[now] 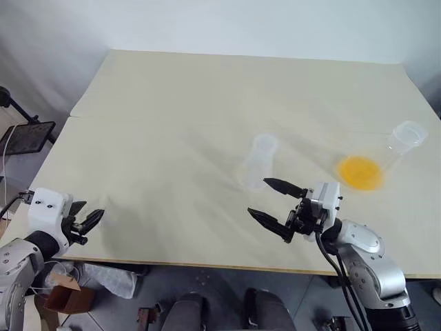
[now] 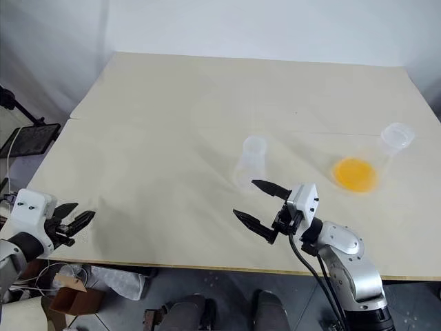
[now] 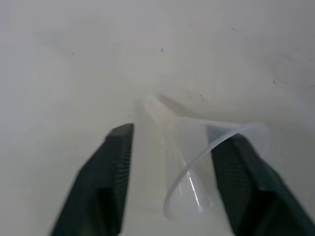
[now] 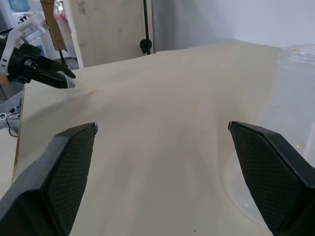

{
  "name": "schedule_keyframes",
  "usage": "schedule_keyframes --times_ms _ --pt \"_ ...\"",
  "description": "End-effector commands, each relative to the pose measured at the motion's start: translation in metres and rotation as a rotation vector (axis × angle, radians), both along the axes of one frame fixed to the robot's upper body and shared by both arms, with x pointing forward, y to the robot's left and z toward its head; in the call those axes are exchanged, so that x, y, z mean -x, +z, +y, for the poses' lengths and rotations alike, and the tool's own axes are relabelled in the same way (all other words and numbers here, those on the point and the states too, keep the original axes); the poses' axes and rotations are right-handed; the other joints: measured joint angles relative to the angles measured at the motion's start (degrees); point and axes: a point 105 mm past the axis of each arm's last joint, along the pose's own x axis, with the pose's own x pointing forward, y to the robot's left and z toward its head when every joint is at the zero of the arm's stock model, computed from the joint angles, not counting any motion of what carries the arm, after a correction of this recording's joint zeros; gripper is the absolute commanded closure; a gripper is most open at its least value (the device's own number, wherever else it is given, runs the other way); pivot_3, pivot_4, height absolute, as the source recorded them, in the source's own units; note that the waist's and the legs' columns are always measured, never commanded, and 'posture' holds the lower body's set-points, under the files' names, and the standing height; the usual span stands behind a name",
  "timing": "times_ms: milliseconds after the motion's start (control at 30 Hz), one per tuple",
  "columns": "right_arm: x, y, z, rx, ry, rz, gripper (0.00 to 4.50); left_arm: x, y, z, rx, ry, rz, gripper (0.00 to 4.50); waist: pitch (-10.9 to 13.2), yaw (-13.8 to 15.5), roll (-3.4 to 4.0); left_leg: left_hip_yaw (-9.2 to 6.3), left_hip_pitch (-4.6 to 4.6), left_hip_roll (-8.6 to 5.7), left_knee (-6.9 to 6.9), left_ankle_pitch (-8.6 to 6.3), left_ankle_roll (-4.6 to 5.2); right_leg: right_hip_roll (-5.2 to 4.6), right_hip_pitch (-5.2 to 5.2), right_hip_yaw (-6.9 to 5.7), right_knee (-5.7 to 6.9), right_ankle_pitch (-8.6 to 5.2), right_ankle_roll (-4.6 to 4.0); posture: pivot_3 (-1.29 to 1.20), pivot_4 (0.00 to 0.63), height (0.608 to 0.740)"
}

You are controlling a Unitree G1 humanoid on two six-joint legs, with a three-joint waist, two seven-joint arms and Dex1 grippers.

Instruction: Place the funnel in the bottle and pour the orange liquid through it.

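Observation:
The clear funnel [image 3: 197,167] lies tipped between my left gripper's [image 1: 95,219] two black fingers [image 3: 106,182], stem pointing away, at the table's front left edge; the fingers stand open on either side of its cone. The empty transparent bottle [image 1: 260,162] stands mid-table. Just in front of it my right gripper [image 1: 258,196] hovers wide open and holds nothing. In the right wrist view the bottle [image 4: 295,123] rises beside one finger. The orange liquid [image 1: 359,172] glows in the base of a second clear flask [image 1: 406,136] at the right.
The pale table [image 1: 172,103] stretches far back and to the left of the bottle. Its front edge runs right under both hands. A black stand [image 1: 24,138] sits off the left side, and a cardboard box [image 1: 65,296] lies on the floor below.

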Motion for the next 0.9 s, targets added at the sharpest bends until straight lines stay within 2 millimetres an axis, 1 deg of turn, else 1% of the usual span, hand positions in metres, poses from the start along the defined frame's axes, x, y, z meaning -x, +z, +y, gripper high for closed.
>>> schedule_keyframes --times_ms 33,133,167,233,300,333,400,433,500,533,567,667,767,800,900 --pt "0.004 0.015 -0.004 -0.001 0.006 -0.062 0.00 0.002 0.003 0.005 -0.009 0.003 -0.021 3.37 0.0 0.0 0.00 0.00 0.00 0.01 0.00 0.00 0.00 0.00 0.00 0.00 0.00 0.00 0.00 0.00 0.150 0.740" --pt "0.007 0.019 -0.007 0.009 0.007 -0.075 0.00 0.002 0.001 0.009 -0.001 -0.004 -0.018 4.34 0.0 0.0 0.01 0.00 0.00 0.01 0.00 0.00 0.00 0.00 0.00 0.00 -0.01 0.00 0.00 0.00 0.150 0.740" --pt "0.008 0.020 -0.007 0.014 0.010 -0.083 0.00 0.002 0.001 0.009 0.001 -0.009 -0.020 4.46 0.0 0.0 0.01 0.00 0.00 0.01 0.00 0.00 0.00 0.00 0.00 0.00 -0.02 0.00 0.00 0.00 0.150 0.740" --pt "0.014 0.025 -0.008 0.037 0.031 -0.111 0.00 -0.001 0.004 0.009 0.028 -0.042 -0.029 4.46 0.0 0.1 0.02 0.00 0.00 0.01 0.00 0.00 0.00 -0.02 0.01 0.00 -0.02 0.00 0.00 0.00 0.150 0.740" --pt "0.023 0.032 -0.008 0.068 0.067 -0.137 0.00 -0.005 0.009 0.003 0.079 -0.116 -0.046 4.46 0.0 0.3 0.02 0.00 0.00 0.02 0.00 0.00 0.00 -0.01 0.01 -0.02 -0.03 0.00 0.00 0.00 0.150 0.740" --pt "0.026 0.034 -0.008 0.088 0.088 -0.146 0.00 -0.009 0.015 -0.004 0.096 -0.186 -0.055 4.46 0.0 0.3 0.02 -0.01 -0.01 0.02 0.00 0.00 0.00 -0.02 0.01 -0.02 -0.05 0.00 -0.01 0.00 0.150 0.740" --pt "0.032 0.037 -0.010 0.123 0.116 -0.156 0.00 -0.017 0.032 -0.027 0.130 -0.375 -0.050 4.46 0.0 0.4 0.00 -0.02 -0.02 0.04 0.04 0.00 0.00 -0.01 0.01 -0.04 -0.07 -0.01 -0.02 0.00 0.150 0.740" --pt "0.034 0.038 -0.010 0.132 0.121 -0.156 0.00 -0.019 0.039 -0.035 0.143 -0.440 -0.045 4.46 0.0 0.6 0.00 -0.02 -0.04 0.04 0.06 0.00 0.00 -0.02 0.01 -0.05 -0.10 -0.01 -0.02 0.00 0.150 0.740" --pt "0.038 0.041 -0.015 0.151 0.105 -0.162 0.00 -0.028 0.069 -0.072 0.198 -0.666 -0.042 4.46 0.0 0.7 -0.01 -0.09 -0.04 0.01 0.09 0.00 0.01 -0.07 0.09 -0.08 -0.10 -0.01 -0.03 0.00 0.150 0.740" --pt "0.040 0.042 -0.018 0.153 0.090 -0.164 0.00 -0.032 0.083 -0.089 0.197 -0.770 -0.040 4.46 0.0 0.8 0.02 -0.11 -0.03 0.01 0.09 0.00 0.00 -0.07 0.07 -0.07 -0.12 0.01 -0.05 0.00 0.150 0.740" --pt "0.041 0.042 -0.020 0.156 0.078 -0.165 0.00 -0.036 0.094 -0.102 0.194 -0.843 -0.038 4.46 0.0 0.9 0.00 -0.13 -0.04 -0.03 0.09 0.00 0.01 -0.09 0.10 -0.07 -0.08 0.02 -0.04 0.00 0.150 0.740" --pt "0.045 0.037 -0.027 0.172 0.035 -0.142 0.00 -0.057 0.119 -0.137 0.207 -0.991 -0.053 4.46 0.0 0.5 0.01 -0.09 -0.05 -0.14 0.07 0.01 0.03 0.05 0.08 -0.08 0.03 0.05 0.01 0.00 0.150 0.740" --pt "0.043 0.026 -0.045 0.189 -0.068 -0.098 0.00 -0.082 0.143 -0.184 0.217 -1.132 -0.037 4.46 0.0 0.4 0.00 0.09 -0.01 -0.33 0.02 0.05 0.11 0.26 -0.09 -0.34 0.35 0.05 0.03 0.00 0.150 0.740" --pt "0.043 0.023 -0.050 0.188 -0.100 -0.088 0.00 -0.088 0.150 -0.199 0.200 -1.177 -0.031 4.46 0.0 0.6 -0.05 0.14 -0.04 -0.35 0.05 0.09 0.19 0.25 -0.08 -0.41 0.39 0.06 0.04 0.00 0.150 0.740" --pt "0.042 0.021 -0.058 0.174 -0.168 -0.076 0.00 -0.098 0.163 -0.230 0.160 -1.279 0.021 4.46 0.1 0.4 -0.09 0.31 -0.10 -0.40 0.13 0.17 0.33 0.23 -0.06 -0.38 0.29 0.10 0.15 0.00 0.150 0.740"
